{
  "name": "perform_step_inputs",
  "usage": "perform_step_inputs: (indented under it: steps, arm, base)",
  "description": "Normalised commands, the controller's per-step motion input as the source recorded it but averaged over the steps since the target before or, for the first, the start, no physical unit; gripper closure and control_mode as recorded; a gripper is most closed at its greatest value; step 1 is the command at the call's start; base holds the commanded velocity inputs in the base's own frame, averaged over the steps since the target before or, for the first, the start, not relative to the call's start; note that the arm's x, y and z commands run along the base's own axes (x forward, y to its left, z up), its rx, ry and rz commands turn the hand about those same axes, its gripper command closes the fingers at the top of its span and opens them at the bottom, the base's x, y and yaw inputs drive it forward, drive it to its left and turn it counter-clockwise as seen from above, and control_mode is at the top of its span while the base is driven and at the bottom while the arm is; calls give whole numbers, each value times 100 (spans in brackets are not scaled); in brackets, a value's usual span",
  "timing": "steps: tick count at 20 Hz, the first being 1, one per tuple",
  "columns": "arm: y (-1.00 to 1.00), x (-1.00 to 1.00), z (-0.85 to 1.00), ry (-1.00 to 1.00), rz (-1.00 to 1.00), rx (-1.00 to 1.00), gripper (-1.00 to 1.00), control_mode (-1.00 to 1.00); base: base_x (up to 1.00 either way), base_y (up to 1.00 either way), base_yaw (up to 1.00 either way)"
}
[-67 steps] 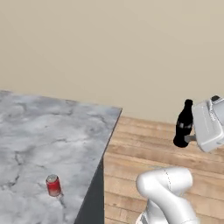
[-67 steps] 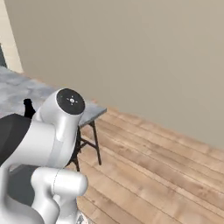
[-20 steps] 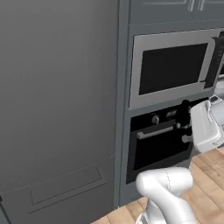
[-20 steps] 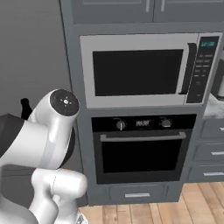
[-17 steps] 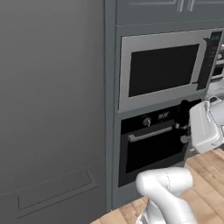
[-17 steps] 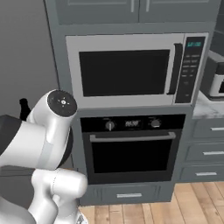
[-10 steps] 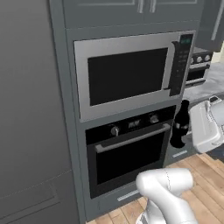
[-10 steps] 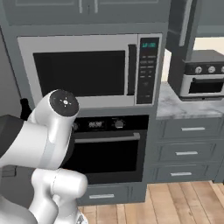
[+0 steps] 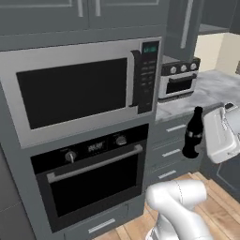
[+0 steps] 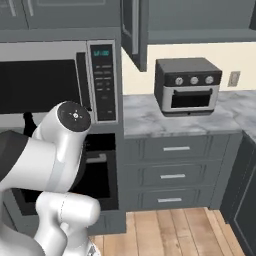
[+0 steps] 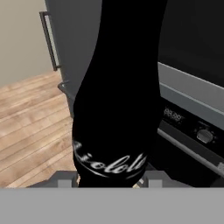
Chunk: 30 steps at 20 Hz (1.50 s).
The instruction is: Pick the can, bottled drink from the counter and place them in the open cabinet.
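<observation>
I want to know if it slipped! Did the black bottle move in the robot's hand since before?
No. The bottle sits upright beside the white hand, just as before. Only the kitchen behind shifted, because the base turned.

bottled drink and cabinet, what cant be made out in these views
- Gripper: in the hand view the bottled drink covers the fingertips, so their contact is hidden.
- Bottled drink: in the right base view the arm hides all but its cap, neck and shoulder.
- Open cabinet: the top edge of both base views cuts it off, so what sits inside is unseen.
</observation>
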Motion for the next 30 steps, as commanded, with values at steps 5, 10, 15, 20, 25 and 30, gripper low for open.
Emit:
perform_step_inputs:
  steps: [5, 10, 15, 20, 25, 30]
  arm:
    - [0, 0, 0, 0, 0, 0, 100, 100]
    - [0, 0, 0, 0, 0, 0, 100, 100]
    - [0, 0, 0, 0, 0, 0, 100, 100]
    - [0, 0, 0, 0, 0, 0, 100, 100]
    - [0, 0, 0, 0, 0, 0, 100, 100]
    - [0, 0, 0, 0, 0, 0, 100, 100]
  base:
    - [12, -85, -5]
    - [19, -87, -1]
    - [18, -86, -2]
    - [51, -58, 0]
    - [70, -48, 7]
    - [70, -39, 22]
